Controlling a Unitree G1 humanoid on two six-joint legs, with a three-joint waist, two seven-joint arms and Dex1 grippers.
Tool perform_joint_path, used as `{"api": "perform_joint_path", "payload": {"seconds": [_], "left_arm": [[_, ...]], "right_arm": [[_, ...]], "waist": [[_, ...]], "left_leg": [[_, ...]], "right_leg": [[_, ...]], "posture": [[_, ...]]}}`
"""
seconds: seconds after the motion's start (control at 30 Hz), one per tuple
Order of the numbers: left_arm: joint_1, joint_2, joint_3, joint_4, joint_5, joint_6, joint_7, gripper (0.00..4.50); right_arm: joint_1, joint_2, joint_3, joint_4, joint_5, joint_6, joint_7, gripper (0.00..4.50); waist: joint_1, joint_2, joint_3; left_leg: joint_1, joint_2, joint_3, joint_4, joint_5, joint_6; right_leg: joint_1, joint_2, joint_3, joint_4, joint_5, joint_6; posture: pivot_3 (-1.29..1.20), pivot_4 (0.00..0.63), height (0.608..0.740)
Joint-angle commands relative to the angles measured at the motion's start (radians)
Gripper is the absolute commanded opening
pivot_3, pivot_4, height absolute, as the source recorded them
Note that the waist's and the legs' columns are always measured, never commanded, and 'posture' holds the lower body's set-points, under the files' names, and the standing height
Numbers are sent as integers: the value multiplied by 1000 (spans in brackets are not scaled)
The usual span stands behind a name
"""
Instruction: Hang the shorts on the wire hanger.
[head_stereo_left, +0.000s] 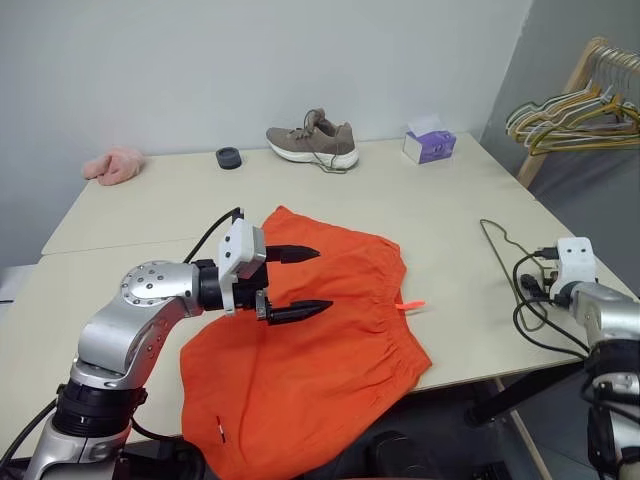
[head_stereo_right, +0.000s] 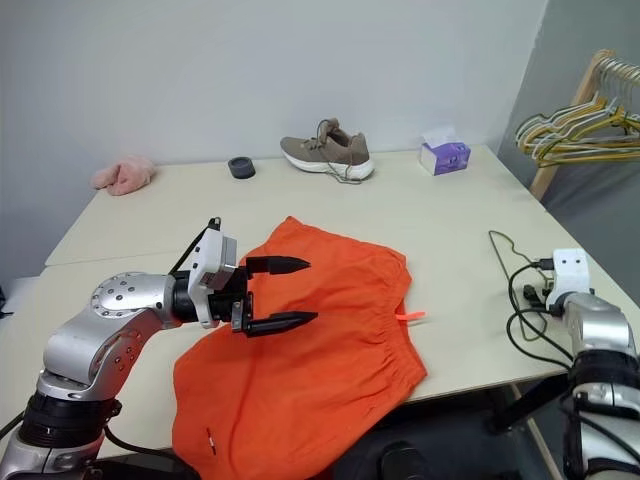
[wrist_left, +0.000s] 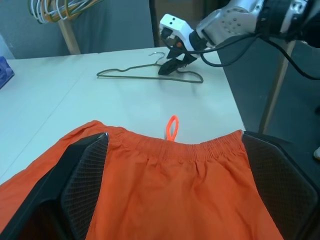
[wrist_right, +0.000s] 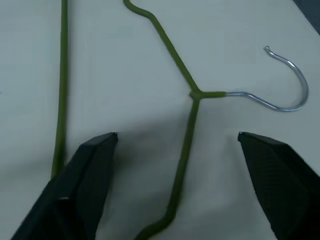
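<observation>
The orange shorts lie spread on the table's front part, waistband toward the right, with their drawstring loop sticking out. My left gripper hovers open well above the shorts, pointing right, with nothing between its fingers. The thin olive wire hanger lies flat on the table near the right edge, its bare metal hook pointing away. My right gripper is low over the hanger and open, its fingers on either side of one sloping arm of the wire, apart from it.
At the table's back stand a tan shoe, a purple tissue box, a black round object and a pink fluffy cloth. A bunch of hangers hangs on a wooden rack beyond the right edge.
</observation>
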Motion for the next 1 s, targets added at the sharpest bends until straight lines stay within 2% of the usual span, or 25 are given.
{"api": "perform_joint_path", "payload": {"seconds": [0.03,0.17,0.3,0.53,0.7,0.83,1.0], "left_arm": [[-10,11,7,-11,7,-30,-11,4500],[-14,4,-2,-3,17,-41,-6,4500],[-10,-1,-3,-10,23,-40,4,4500],[5,-2,13,-2,32,-42,30,4500],[-28,-13,27,68,74,-53,89,4500],[-105,-27,34,203,148,-81,164,4500],[-204,-52,49,312,186,-86,239,4500]], "right_arm": [[-80,-26,42,175,-22,10,91,2878],[-141,-35,82,324,-42,5,142,1434],[-165,-29,82,405,-47,-25,117,64],[-182,-12,111,379,-79,-156,96,28],[-179,-27,160,254,-119,-319,133,28],[-150,-67,179,4,-155,-487,146,28],[-51,-77,213,-306,-188,-605,180,28]], "waist": [[0,-1,0],[1,-3,0],[7,-9,-4],[9,-16,-9],[6,-5,-2],[7,7,6],[10,7,6]], "left_leg": [[1,0,0,0,0,0],[10,0,-1,-1,0,0],[15,0,-3,-1,0,0],[15,0,-4,0,0,0],[14,0,-3,-1,0,0],[11,0,-3,-1,0,0],[7,0,-5,-2,-1,-1]], "right_leg": [[1,0,0,0,0,0],[12,0,-1,-3,0,0],[18,0,-2,-6,-1,1],[20,-1,-2,-8,0,1],[17,-1,-1,-7,0,1],[13,-1,-1,-5,0,2],[11,-1,-1,-5,0,3]], "posture": [[-167,32,740],[-151,34,740],[-144,34,740],[-135,37,740],[-139,38,740],[-153,39,740],[-171,39,740]]}}
